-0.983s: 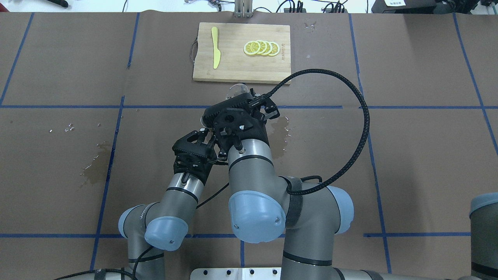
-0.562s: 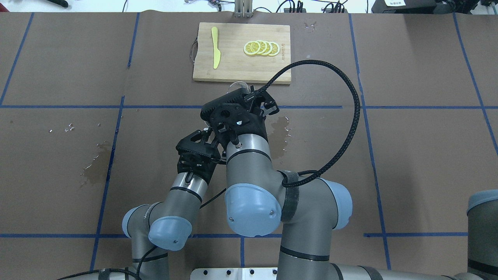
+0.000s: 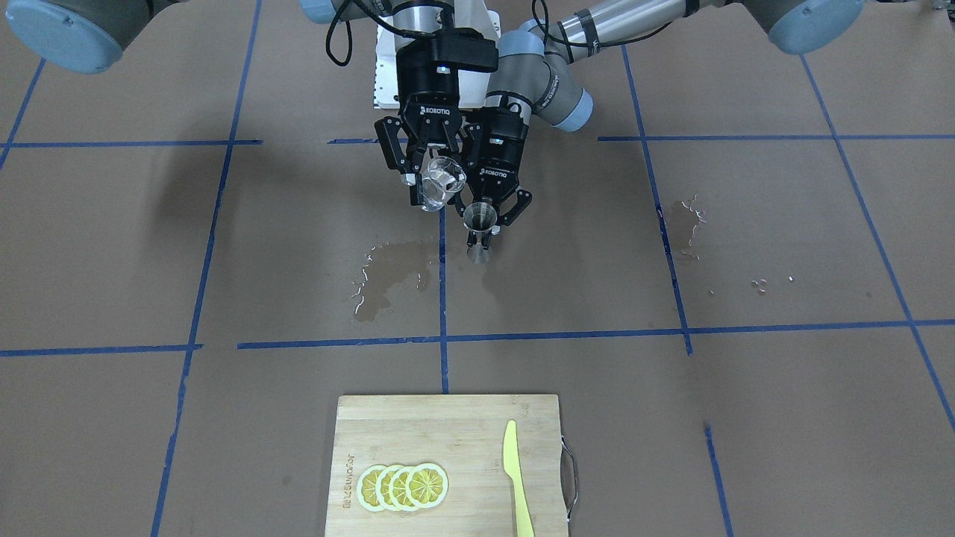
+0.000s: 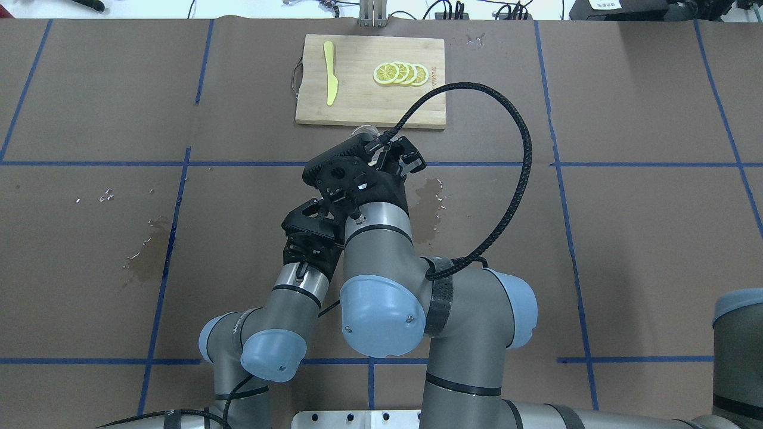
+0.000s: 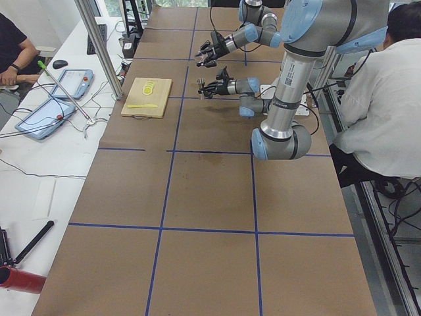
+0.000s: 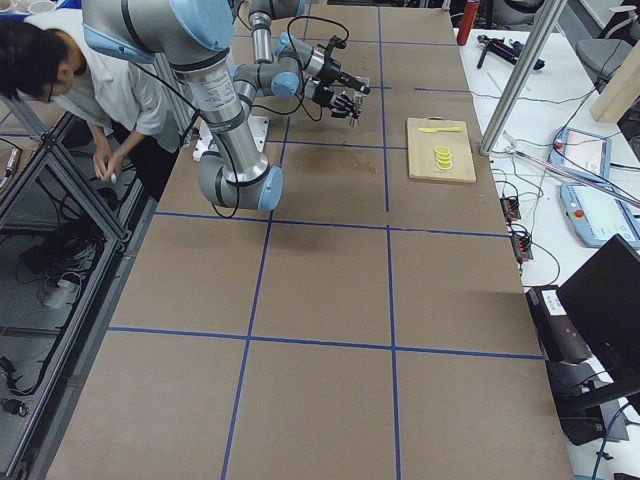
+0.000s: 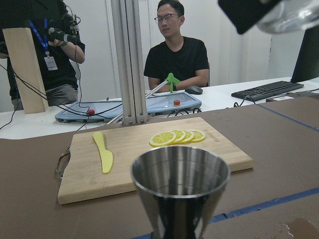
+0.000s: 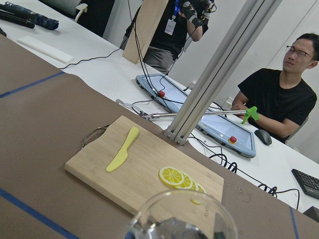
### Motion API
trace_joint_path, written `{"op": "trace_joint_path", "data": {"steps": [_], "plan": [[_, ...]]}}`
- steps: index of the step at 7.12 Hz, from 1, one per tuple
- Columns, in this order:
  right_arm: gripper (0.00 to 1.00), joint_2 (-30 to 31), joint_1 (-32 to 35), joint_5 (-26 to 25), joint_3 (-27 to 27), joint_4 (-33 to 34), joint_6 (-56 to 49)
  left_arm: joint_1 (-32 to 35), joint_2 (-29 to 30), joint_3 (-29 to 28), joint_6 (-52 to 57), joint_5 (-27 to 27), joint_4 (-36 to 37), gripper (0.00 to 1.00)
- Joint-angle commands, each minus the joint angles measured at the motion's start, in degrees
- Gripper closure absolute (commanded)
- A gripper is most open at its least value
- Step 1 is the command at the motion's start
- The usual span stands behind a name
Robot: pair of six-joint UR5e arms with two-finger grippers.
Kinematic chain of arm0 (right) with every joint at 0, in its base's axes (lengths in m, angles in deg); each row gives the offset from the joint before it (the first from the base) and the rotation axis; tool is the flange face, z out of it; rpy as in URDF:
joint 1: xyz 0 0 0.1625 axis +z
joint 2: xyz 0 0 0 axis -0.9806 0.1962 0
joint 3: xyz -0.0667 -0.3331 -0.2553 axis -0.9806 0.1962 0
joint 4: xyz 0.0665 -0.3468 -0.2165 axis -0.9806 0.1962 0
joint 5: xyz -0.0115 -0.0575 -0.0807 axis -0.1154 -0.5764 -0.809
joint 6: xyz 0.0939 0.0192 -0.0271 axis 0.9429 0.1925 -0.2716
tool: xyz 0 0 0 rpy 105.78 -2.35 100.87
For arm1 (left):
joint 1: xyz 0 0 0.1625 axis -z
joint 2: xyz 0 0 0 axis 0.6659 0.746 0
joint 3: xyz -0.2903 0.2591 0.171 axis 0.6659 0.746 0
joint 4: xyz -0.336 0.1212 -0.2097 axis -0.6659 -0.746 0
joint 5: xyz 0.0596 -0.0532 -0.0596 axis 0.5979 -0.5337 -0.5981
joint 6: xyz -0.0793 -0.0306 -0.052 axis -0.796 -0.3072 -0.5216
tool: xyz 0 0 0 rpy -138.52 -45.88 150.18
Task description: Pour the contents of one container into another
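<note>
Currently the right tool (image 3: 429, 186) is closed around the glass tumbler (image 3: 442, 179), holding it tilted just above and beside the steel jigger (image 3: 480, 224), presumably so liquid falls into the open upper cone. The left tool (image 3: 496, 212) clamps the jigger upright, likely to steady it. Liquid level and any stream are indiscernible; the overhead view hides the jigger behind the arms.

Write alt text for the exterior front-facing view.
The right claw holds a small glass tumbler tilted, close beside and above the steel jigger gripped by the left claw. Wet patches darken the brown table, and a cutting board with lemon slices and a yellow knife lies nearest the camera.
</note>
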Motion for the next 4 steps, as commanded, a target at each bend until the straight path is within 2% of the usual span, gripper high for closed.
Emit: {"op": "trace_joint_path", "data": {"steps": [1, 4], "plan": [[1.0, -0.24, -0.04, 0.43, 0.01, 1.32, -3.01, -0.09, 0.21, -0.05, 0.05, 0.09, 0.02, 1.0], [1.0, -0.6, -0.04, 1.04, 0.01, 3.17, -7.31, -0.09, 0.56, -0.05, 0.05, 0.09, 0.11, 1.0]]}}
